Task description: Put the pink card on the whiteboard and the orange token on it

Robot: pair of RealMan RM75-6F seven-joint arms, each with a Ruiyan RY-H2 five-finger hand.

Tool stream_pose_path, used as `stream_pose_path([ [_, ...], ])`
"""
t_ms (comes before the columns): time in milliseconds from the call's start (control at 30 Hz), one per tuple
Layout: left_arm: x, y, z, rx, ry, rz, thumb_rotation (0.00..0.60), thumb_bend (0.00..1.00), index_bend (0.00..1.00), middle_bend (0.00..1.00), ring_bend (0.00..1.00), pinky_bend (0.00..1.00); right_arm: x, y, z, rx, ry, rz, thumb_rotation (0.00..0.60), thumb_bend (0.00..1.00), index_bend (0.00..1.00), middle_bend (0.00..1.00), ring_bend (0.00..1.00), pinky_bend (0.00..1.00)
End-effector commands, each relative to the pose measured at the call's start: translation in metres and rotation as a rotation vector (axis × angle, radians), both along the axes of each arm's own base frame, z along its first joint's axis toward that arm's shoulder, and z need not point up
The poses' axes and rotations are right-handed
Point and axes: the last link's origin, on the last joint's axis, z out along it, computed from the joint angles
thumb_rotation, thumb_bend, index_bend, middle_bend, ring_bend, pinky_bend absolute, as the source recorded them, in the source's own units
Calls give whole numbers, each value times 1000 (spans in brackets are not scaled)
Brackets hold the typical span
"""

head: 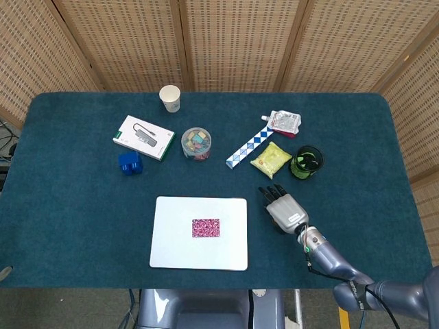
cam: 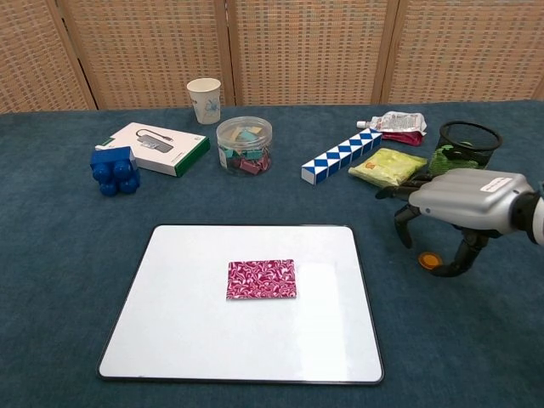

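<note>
The pink patterned card [head: 206,227] [cam: 262,279] lies flat near the middle of the whiteboard [head: 171,248] [cam: 170,340]. The orange token [cam: 427,261] rests on the blue cloth just right of the board. My right hand [head: 285,210] [cam: 459,208] hovers low over the token, fingers apart and pointing down, with the token lying between the fingers and the curled thumb. It holds nothing. In the head view the hand hides the token. My left hand is out of both views.
Along the back stand a paper cup [head: 170,98], a white box [head: 143,138], a blue block [head: 129,163] and a clear tub [head: 196,144]. Near the hand are a checkered blue-white bar [head: 247,145], a yellow packet [head: 271,159], a pouch [head: 285,123] and a black mesh cup [head: 306,162].
</note>
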Motion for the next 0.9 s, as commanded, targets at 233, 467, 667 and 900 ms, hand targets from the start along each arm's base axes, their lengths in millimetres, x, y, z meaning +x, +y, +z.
stream_pose_path([
  [233, 0, 0, -1, -2, 0, 0, 600, 0, 0, 0, 0, 0, -10, -4, -1, -1, -5, -41, 600, 311, 414, 0, 0, 0],
  [467, 0, 0, -1, -3, 2, 2, 600, 0, 0, 0, 0, 0, -11, -7, -5, 4, -17, -64, 600, 311, 414, 0, 0, 0],
  [667, 0, 1, -2, -4, 2, 3, 600, 0, 0, 0, 0, 0, -15, -9, -8, 8, -9, -82, 600, 311, 414, 0, 0, 0],
  [900, 0, 0, -2, -5, 2, 4, 600, 0, 0, 0, 0, 0, -20, -14, -8, 2, -2, -106, 600, 339, 513, 0, 0, 0],
])
